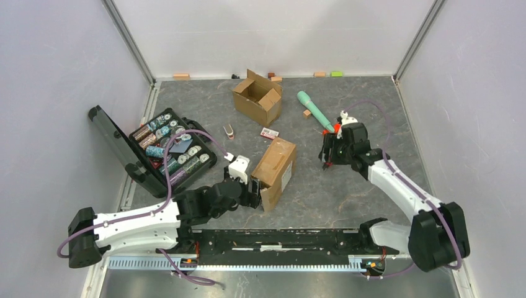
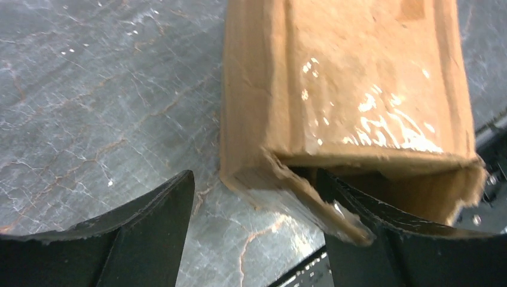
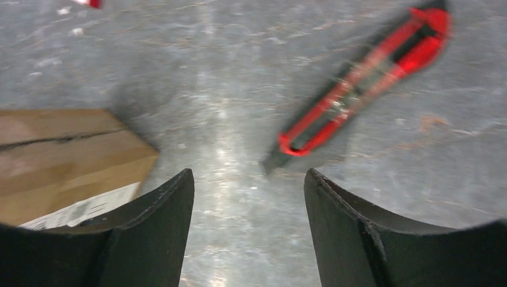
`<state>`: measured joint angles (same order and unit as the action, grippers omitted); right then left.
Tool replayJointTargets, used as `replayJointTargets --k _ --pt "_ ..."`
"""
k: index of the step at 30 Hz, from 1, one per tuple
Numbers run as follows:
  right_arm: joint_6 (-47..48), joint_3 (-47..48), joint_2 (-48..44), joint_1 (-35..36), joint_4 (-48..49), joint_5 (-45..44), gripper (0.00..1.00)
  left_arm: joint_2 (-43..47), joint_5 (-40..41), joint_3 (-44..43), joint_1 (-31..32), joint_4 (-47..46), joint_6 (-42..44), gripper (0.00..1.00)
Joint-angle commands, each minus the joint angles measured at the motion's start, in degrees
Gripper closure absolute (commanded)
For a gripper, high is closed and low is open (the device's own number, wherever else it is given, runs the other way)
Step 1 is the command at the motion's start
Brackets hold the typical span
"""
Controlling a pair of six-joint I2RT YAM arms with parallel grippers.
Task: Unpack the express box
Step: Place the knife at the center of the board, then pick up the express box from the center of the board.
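Note:
The express box (image 1: 276, 169) is a brown taped carton lying mid-table. In the left wrist view (image 2: 341, 89) its near end is torn open. My left gripper (image 1: 253, 188) is open at that end (image 2: 257, 233). It straddles the torn side flap: the right finger (image 2: 382, 239) is inside the opening and the left finger (image 2: 149, 227) is outside over the table. My right gripper (image 1: 327, 155) is open and empty (image 3: 248, 227) above bare table, right of the box. A red utility knife (image 3: 359, 89) lies on the table just ahead of its fingers.
An open empty carton (image 1: 257, 96) stands at the back. A teal cylinder (image 1: 315, 110) lies beside it. An open black case (image 1: 167, 149) of small items sits at the left. A small card (image 1: 269, 133) and a clip (image 1: 229, 131) lie nearby. A black rail (image 1: 279, 239) runs along the near edge.

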<state>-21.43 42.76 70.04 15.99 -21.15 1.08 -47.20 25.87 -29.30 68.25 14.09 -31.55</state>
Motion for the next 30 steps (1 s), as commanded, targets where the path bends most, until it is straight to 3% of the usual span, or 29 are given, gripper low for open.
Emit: replayJointTargets --k 1,4,6,10,13,17,21,24,26,30 --pt "-8.0 -3.9 -3.3 7.4 8.9 -0.7 0.30 -1.9 10.3 0.7 0.6 -9.6 -2.1 0.22" --pt "-11.1 -4.4 -0.6 13.8 12.3 -2.7 0.33 -3.3 9.3 -0.8 1.0 -9.6 0.5 0.33" --pt "-12.5 -3.9 2.6 16.4 15.1 -2.0 0.35 -3.8 7.4 -2.3 1.6 -8.5 1.8 0.45" --pt "-12.9 -0.1 10.5 18.3 18.4 -1.3 0.37 -3.7 5.6 -5.2 2.8 -4.4 2.6 0.72" --pt "-12.7 3.5 15.5 18.9 20.2 2.2 0.38 -2.7 2.3 -7.1 3.6 -2.7 3.3 0.85" --pt "-10.6 10.8 23.7 19.6 20.7 5.1 0.36 -5.0 -3.3 -11.0 4.0 -3.5 6.2 0.95" --pt "-8.8 16.4 29.8 20.0 22.1 9.1 0.35 -11.7 -7.5 -16.9 3.5 -5.5 6.5 0.98" --pt "-6.7 17.5 31.0 19.8 21.3 8.5 0.32 -17.7 -16.2 -19.1 -3.8 -6.7 1.9 0.98" --pt "-5.3 16.9 30.3 19.1 21.3 8.3 0.30 -19.9 -23.9 -17.4 -9.6 -12.6 -3.1 0.98" --pt "-4.2 14.0 25.6 14.9 21.3 7.7 0.27 -26.0 -30.8 -18.2 -15.7 -18.0 -8.0 0.98"
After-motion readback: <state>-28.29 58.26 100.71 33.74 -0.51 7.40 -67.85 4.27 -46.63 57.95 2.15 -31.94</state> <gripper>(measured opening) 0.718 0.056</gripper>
